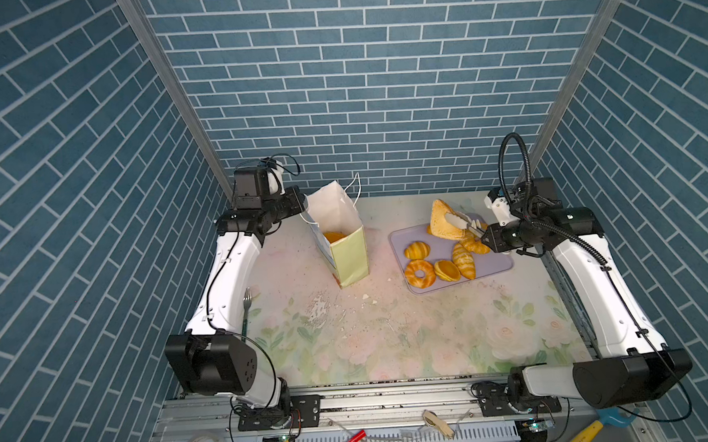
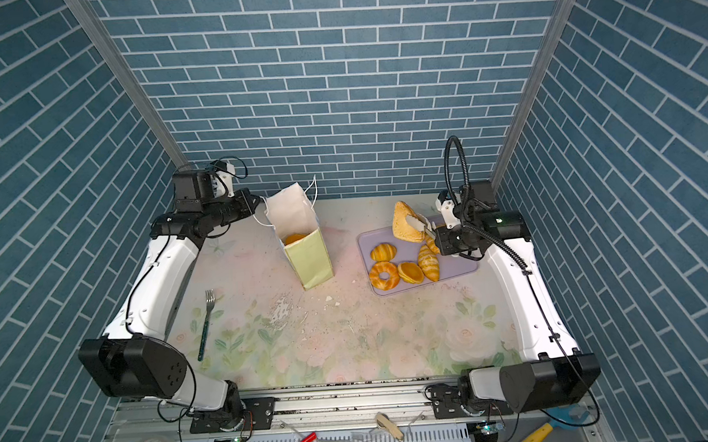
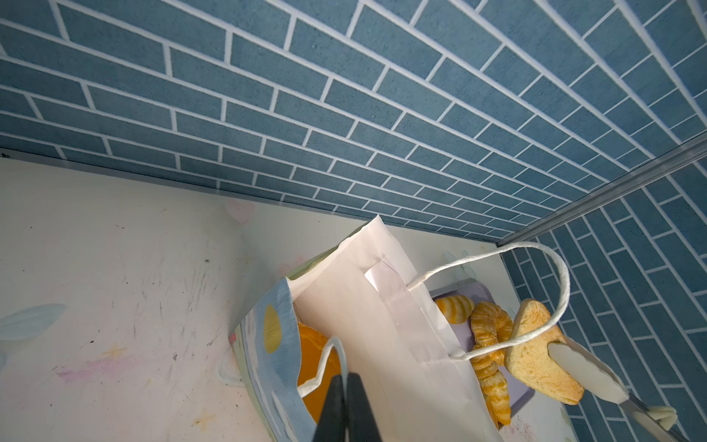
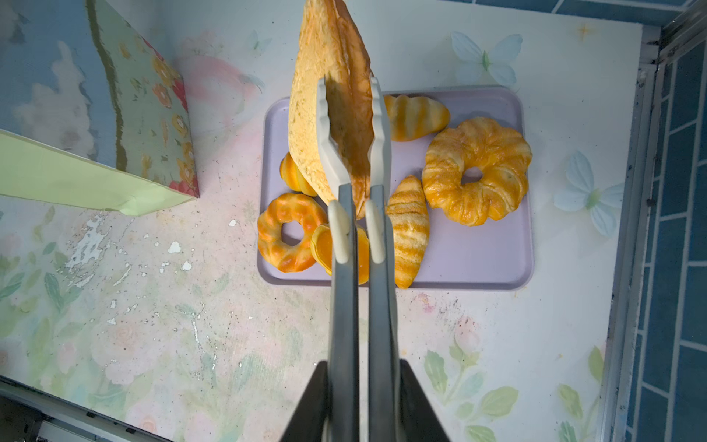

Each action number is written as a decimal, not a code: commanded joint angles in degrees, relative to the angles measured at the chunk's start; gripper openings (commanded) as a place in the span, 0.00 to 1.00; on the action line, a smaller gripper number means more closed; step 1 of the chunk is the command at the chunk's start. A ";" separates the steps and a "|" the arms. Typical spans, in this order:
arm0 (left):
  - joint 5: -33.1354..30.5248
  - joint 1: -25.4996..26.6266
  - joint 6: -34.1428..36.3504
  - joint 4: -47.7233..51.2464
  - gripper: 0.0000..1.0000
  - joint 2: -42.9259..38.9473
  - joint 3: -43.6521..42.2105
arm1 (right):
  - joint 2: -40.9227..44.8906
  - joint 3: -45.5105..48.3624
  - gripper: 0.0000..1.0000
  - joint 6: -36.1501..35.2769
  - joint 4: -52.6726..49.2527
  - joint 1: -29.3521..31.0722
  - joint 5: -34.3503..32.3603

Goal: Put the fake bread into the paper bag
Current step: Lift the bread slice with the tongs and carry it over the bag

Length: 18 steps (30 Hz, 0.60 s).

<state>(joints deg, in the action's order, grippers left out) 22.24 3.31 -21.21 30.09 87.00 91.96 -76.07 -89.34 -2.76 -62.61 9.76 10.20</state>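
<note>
One bun (image 1: 333, 236) is in the paper bag (image 1: 350, 255), left gripper (image 3: 346, 398) pinching its handle (image 3: 325, 363); right gripper (image 4: 364, 386) squeezes tongs (image 4: 344, 306) holding the tan slice (image 4: 306, 114); other pastries (image 1: 419, 273) wait.

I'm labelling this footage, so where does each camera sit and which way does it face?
Top views: high above the front edge, looking down toward the back wall; left arm, right arm, paper bag, tray.
Left wrist: on the left arm, facing the bag's mouth; left claw pinches its handle.
Right wrist: on the right arm, looking down; right claw grips tongs.
Shared: all show the tan slice in the tongs.
</note>
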 commanded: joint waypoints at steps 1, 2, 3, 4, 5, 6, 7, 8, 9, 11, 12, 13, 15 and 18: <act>0.43 0.20 0.08 0.05 0.03 -0.87 -0.46 | 2.38 -4.75 0.00 1.36 0.94 1.67 -0.09; 0.20 0.17 0.03 0.06 0.03 -0.87 -0.49 | 2.34 -6.10 0.00 1.45 0.79 2.44 -0.42; 0.04 0.20 0.05 0.06 0.03 -0.87 -0.60 | 2.18 -7.42 0.00 1.36 0.59 3.17 -0.65; -0.21 0.20 -0.12 -0.03 0.03 -0.78 -0.64 | 1.99 -8.95 0.00 1.27 0.60 4.02 -0.94; -0.26 0.20 -0.12 -0.12 0.03 -0.69 -0.71 | 1.74 -10.56 0.00 1.14 0.62 4.89 -1.13; -0.27 0.20 -0.27 -0.16 0.03 -0.56 -0.65 | 1.57 -11.85 0.00 1.11 0.79 5.57 -1.29; -0.19 0.20 -0.41 -0.25 0.03 -0.46 -0.57 | 1.31 -13.38 0.00 0.99 1.06 6.34 -1.26; -0.18 0.20 -0.57 -0.36 0.03 -0.39 -0.57 | 1.12 -14.68 0.00 1.00 1.42 7.06 -1.05; -0.05 0.20 -0.69 -0.51 0.03 -0.26 -0.68 | 0.81 -16.25 0.00 1.01 1.88 7.84 -0.88; -0.02 0.29 -0.87 -0.81 0.03 -0.26 -0.73 | 0.02 -19.40 0.00 0.80 3.02 9.89 -0.55; -0.05 0.29 -0.93 -0.86 0.03 -0.24 -0.73 | -0.57 -20.84 0.00 0.47 3.40 10.97 -0.48; -0.13 0.29 -0.94 -0.91 0.03 -0.30 -0.77 | -1.33 -22.61 0.00 -0.05 3.79 12.28 -0.50; -0.18 0.38 -0.96 -1.08 0.03 -0.43 -0.86 | -3.29 -26.20 0.00 -1.02 4.24 14.84 -0.67; -0.18 0.47 -1.18 -1.51 0.03 -0.65 -1.38 | -7.07 -32.06 0.00 -3.42 4.51 19.19 -0.71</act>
<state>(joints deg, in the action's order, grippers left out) 22.13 3.33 -22.15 29.47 87.00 91.77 -80.31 -117.21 -3.05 -61.93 26.15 9.19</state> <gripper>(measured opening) 0.050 0.270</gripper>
